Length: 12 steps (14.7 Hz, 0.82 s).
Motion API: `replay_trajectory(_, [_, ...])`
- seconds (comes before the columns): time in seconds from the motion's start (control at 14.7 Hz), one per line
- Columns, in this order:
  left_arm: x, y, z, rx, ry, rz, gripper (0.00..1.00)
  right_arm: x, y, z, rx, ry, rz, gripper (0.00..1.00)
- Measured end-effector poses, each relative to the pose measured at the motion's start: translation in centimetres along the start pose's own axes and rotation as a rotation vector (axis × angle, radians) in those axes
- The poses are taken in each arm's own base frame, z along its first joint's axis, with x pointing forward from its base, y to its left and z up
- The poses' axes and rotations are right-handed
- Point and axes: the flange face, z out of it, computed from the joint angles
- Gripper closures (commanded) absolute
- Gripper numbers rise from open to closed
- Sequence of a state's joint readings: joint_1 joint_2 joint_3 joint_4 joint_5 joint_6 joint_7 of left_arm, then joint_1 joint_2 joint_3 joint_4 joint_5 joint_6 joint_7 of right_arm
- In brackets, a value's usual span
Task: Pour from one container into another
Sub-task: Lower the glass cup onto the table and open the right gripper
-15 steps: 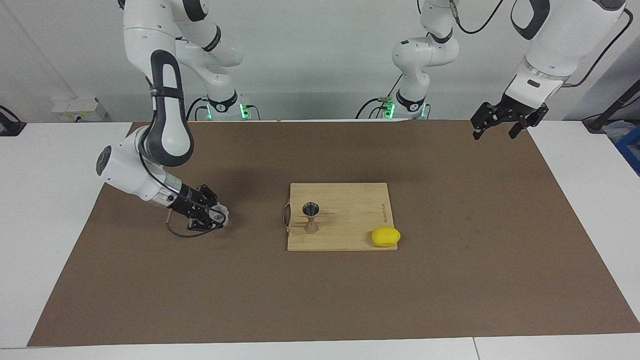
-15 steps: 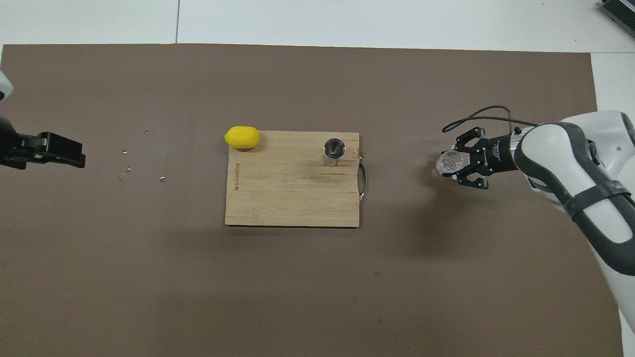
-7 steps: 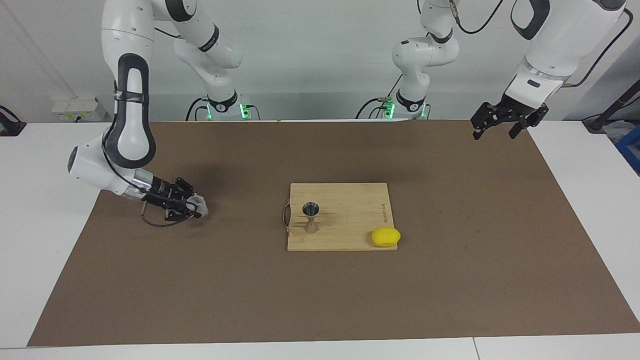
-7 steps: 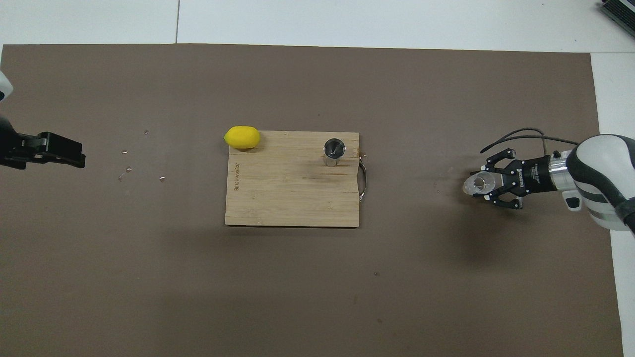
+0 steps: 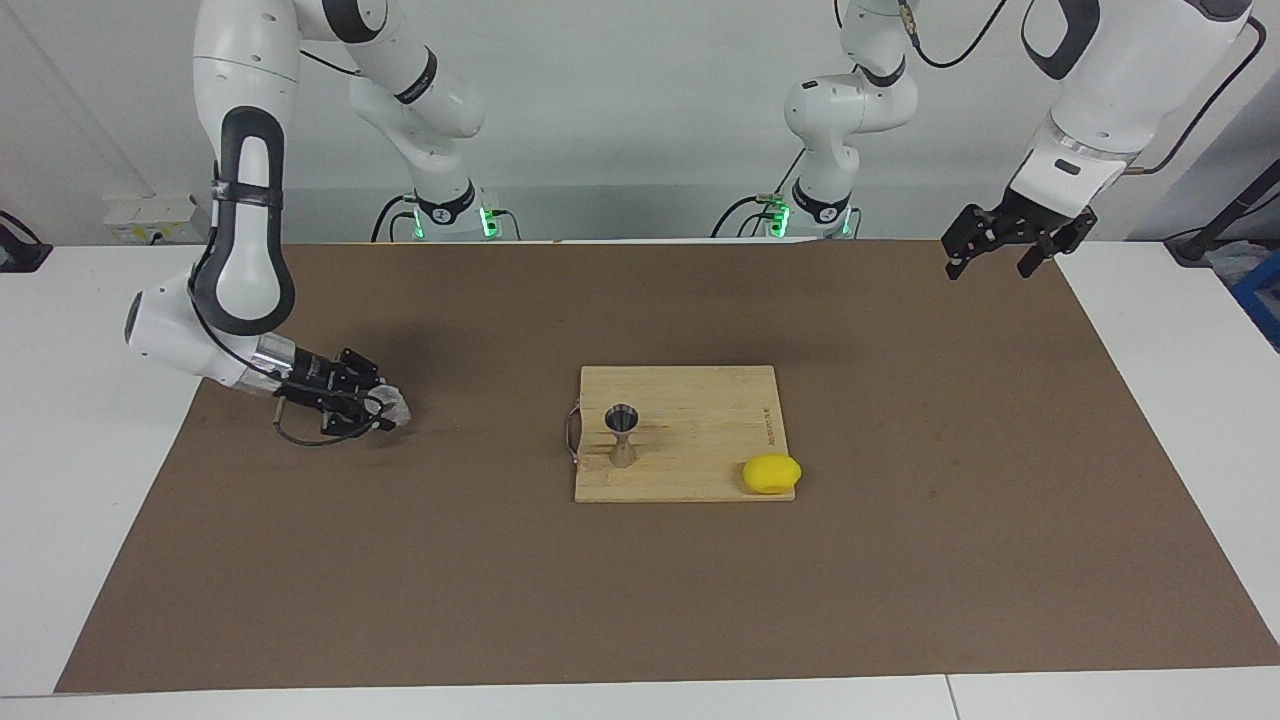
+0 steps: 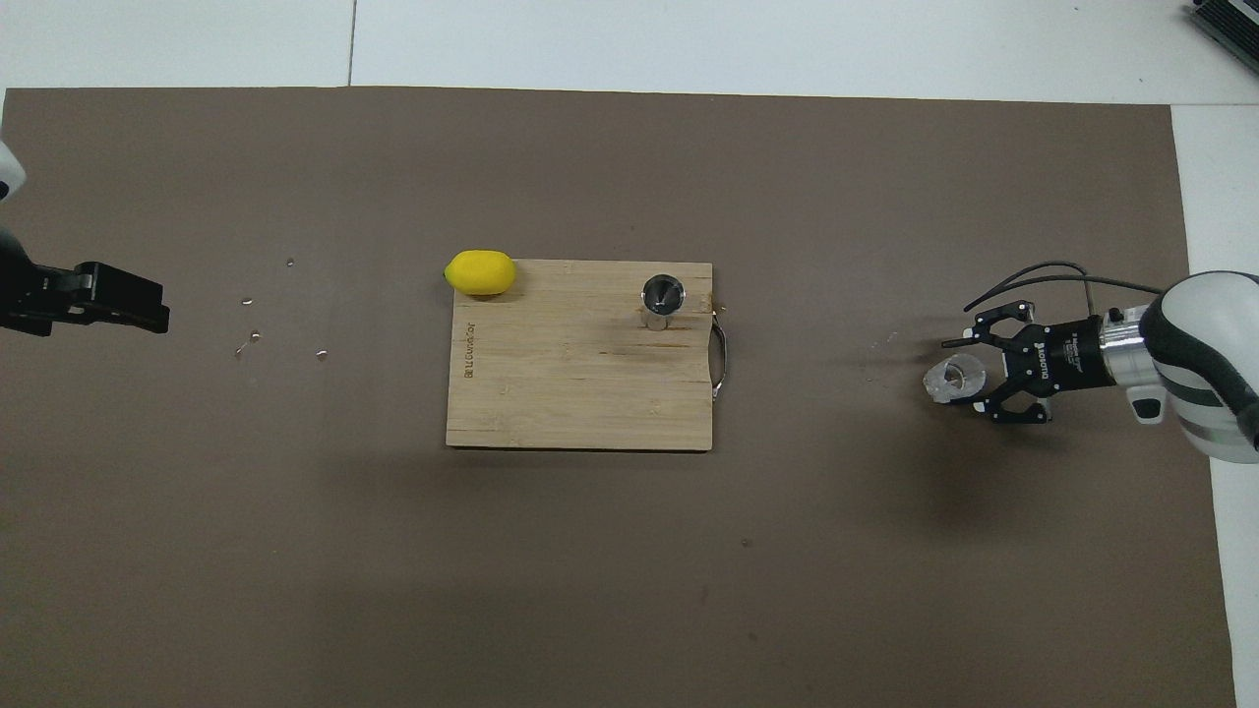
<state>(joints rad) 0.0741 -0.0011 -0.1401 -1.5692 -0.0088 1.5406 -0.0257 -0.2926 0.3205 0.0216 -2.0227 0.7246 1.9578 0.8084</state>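
The clear cup sits tilted between the fingers of my right gripper, low over the brown mat toward the right arm's end of the table. The steel jigger stands upright on the wooden board, near its handle edge, well apart from the cup. My left gripper is open and empty, waiting in the air over the mat's edge at the left arm's end.
A yellow lemon lies at the board's corner farther from the robots, toward the left arm's end. A few small clear specks lie on the mat near the left gripper.
My right gripper has carried the cup away from the board toward the right arm's end of the table and lowered it to the mat; the cup now looks tilted. The left arm has not moved.
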Motion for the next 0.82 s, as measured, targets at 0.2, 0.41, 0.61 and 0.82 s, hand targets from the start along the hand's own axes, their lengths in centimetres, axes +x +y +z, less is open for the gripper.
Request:
replay_trajectory(0.2, [0.0,0.0,0.0,0.0,0.0,0.0,0.0,-0.3,-0.1,-0.2,0.003,0.002,-0.005,0.02])
replay_trajectory(0.41, [0.0,0.0,0.0,0.0,0.0,0.0,0.0,-0.7,-0.1,-0.7,0.012,0.007,-0.017,0.01])
replay_trajectory(0.61, [0.0,0.0,0.0,0.0,0.0,0.0,0.0,-1.9,-0.2,-2.3,0.025,0.034,-0.053,0.0])
replay_trajectory(0.82, [0.0,0.0,0.0,0.0,0.0,0.0,0.0,-3.8,0.0,-4.2,-0.011,0.125,-0.133,0.0])
